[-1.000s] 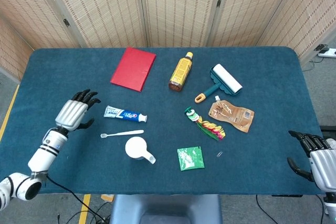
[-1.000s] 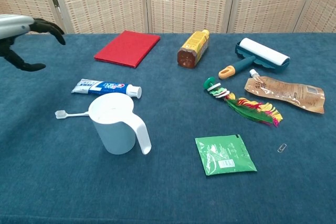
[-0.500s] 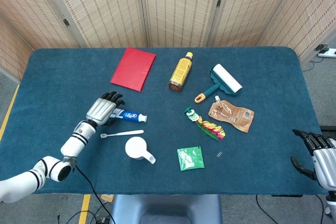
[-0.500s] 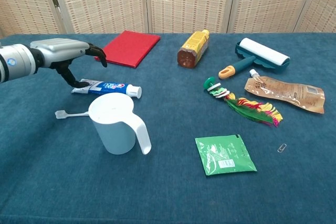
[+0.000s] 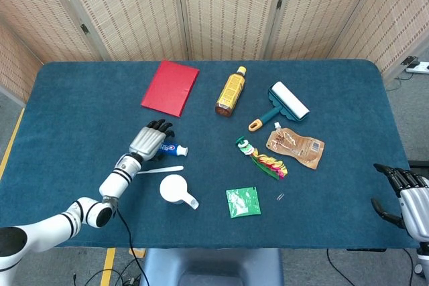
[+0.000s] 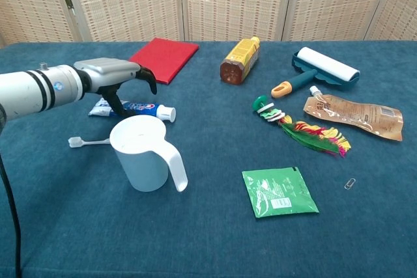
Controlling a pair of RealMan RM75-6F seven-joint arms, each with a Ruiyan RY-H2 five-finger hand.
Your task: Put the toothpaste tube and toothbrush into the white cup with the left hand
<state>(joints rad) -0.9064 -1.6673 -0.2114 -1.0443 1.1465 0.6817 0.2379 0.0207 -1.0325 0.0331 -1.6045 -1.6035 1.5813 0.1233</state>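
Note:
The toothpaste tube (image 6: 139,108) lies flat on the blue table, its white cap pointing right, partly covered in the head view by my left hand (image 5: 150,140). In the chest view the left hand (image 6: 117,76) hovers over the tube with fingers spread and thumb reaching down to it; it holds nothing. A white toothbrush (image 6: 88,141) lies just in front of the tube, next to the white cup (image 6: 144,154), which stands upright with its handle toward the front right. My right hand (image 5: 405,195) hovers at the table's right edge, fingers apart and empty.
A red book (image 6: 158,59) lies behind the hand. An amber bottle (image 6: 238,61), lint roller (image 6: 317,69), brown pouch (image 6: 355,114), feathered toy (image 6: 300,124), green sachet (image 6: 279,191) and paper clip (image 6: 350,183) lie to the right.
My left hand has swept rightward from the table's left side to a spot above the toothpaste tube. The right hand has barely shifted.

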